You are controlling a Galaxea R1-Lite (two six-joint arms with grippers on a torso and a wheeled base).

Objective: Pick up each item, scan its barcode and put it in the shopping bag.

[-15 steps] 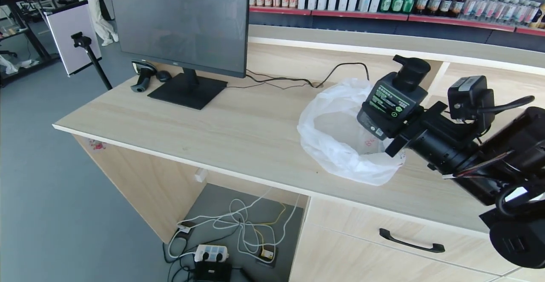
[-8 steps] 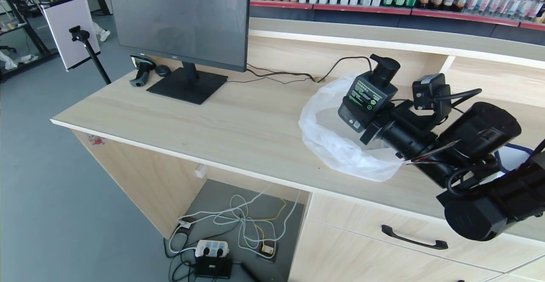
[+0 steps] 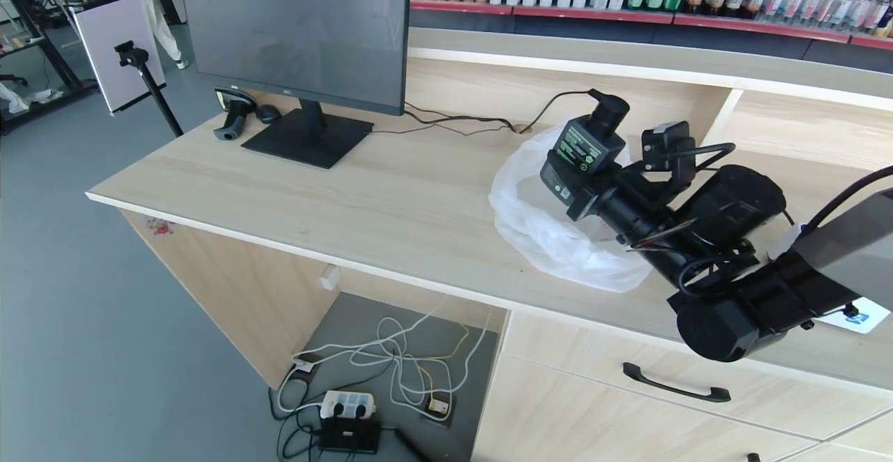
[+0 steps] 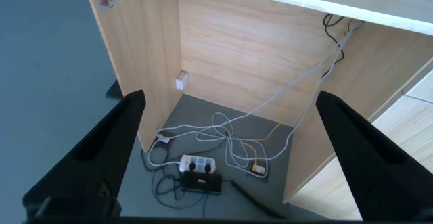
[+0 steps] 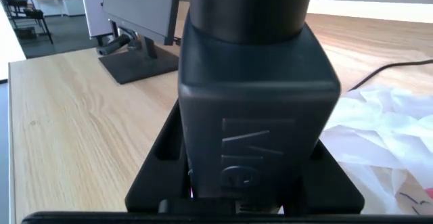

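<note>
Right gripper (image 3: 584, 195) is clamped on the black bottle (image 3: 583, 155), jaws pressed to both sides of its lower body. The bottle is held tilted, cap up and away from the robot, green-printed label facing up. It is positioned over the open mouth of the white shopping bag (image 3: 551, 242), off the counter (image 3: 391, 197); contact with the bag cannot be judged.

Left gripper (image 4: 230, 116) is spread wide with nothing between the jaws, held low beside the counter, aimed at the power strip (image 4: 196, 163) and cables on the floor.

Monitor (image 3: 300, 29) and handheld scanner (image 3: 230, 118) are seen at the counter's far left, well apart from the bag.
</note>
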